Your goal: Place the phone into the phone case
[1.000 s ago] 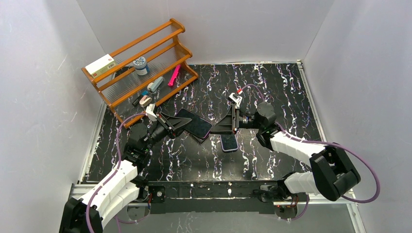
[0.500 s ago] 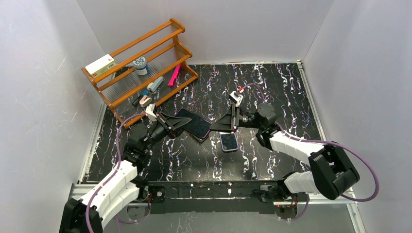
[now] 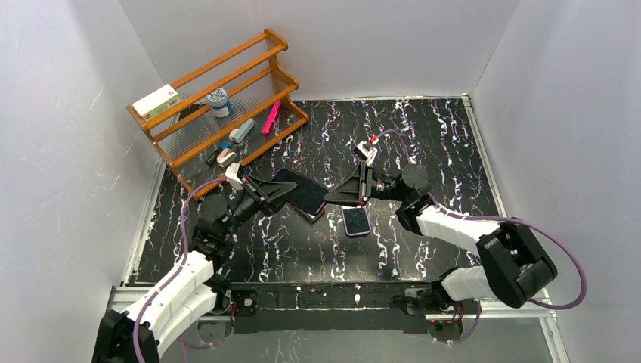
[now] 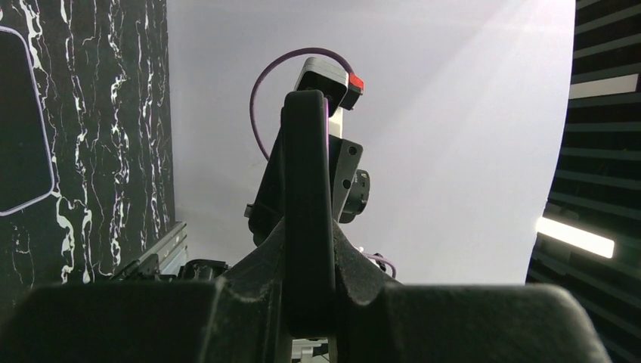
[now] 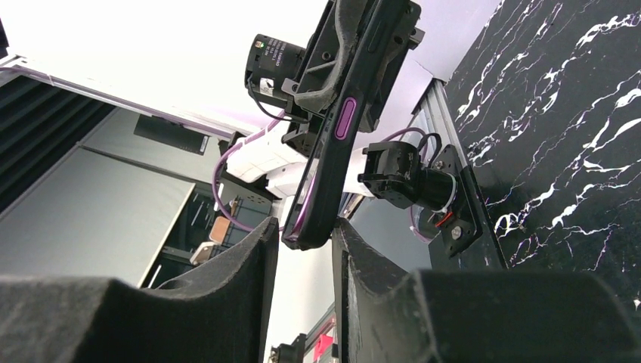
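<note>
My left gripper (image 3: 278, 190) is shut on the black phone case with purple trim (image 3: 301, 193) and holds it tilted above the table. In the left wrist view the case (image 4: 306, 174) stands edge-on between my left gripper's (image 4: 308, 253) fingers. The phone (image 3: 355, 220), dark with a pale rim, lies flat on the table just right of the case; it also shows in the left wrist view (image 4: 23, 136). My right gripper (image 3: 338, 200) is open, its fingers either side of the case's free end. In the right wrist view the case (image 5: 340, 128) reaches between the right gripper's (image 5: 304, 236) fingertips, with a gap on one side.
A wooden rack (image 3: 261, 76) stands at the back left with a white box (image 3: 156, 102), a jar (image 3: 219, 100), a pink item (image 3: 270, 117) and small grey items on it. White walls close in the black marbled table (image 3: 438, 144).
My right gripper has partly closed at the case's free end. The phone still lies uncovered. The left arm has barely moved.
</note>
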Available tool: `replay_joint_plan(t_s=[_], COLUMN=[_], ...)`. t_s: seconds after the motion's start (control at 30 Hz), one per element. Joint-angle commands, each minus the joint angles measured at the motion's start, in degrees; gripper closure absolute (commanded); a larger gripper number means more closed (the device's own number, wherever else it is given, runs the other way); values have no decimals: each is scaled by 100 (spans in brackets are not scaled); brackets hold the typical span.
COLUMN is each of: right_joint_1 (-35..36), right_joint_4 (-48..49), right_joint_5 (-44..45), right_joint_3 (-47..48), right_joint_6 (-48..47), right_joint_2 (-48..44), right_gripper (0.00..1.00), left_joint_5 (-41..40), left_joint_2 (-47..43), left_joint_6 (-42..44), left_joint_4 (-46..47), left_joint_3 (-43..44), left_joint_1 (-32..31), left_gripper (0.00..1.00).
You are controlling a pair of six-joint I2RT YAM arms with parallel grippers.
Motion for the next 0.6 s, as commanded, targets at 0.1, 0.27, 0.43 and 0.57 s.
replay_joint_plan(t_s=[0.1,0.27,0.43,0.57], right_joint_1=[38,36,35,52], right_joint_4=[519,695,856,1115], right_joint_5=[56,69,72,0], right_joint_3=[-8,-59,-49,29], right_joint_6=[40,5,11,52], right_joint_2=[-150,-176,-75,15], right_gripper=[63,65,71,69], left_joint_5=[-130,-170,-128,-195], left_joint_2=[-211,-243,-177,-231], left_joint_6=[-242,-347,-373,-409], left_joint_4=[464,465,472,473], left_joint_3=[-41,-115,-103,-144], left_joint_1=[-18,-18,-18,-18], left_gripper=[100,100,100,100])
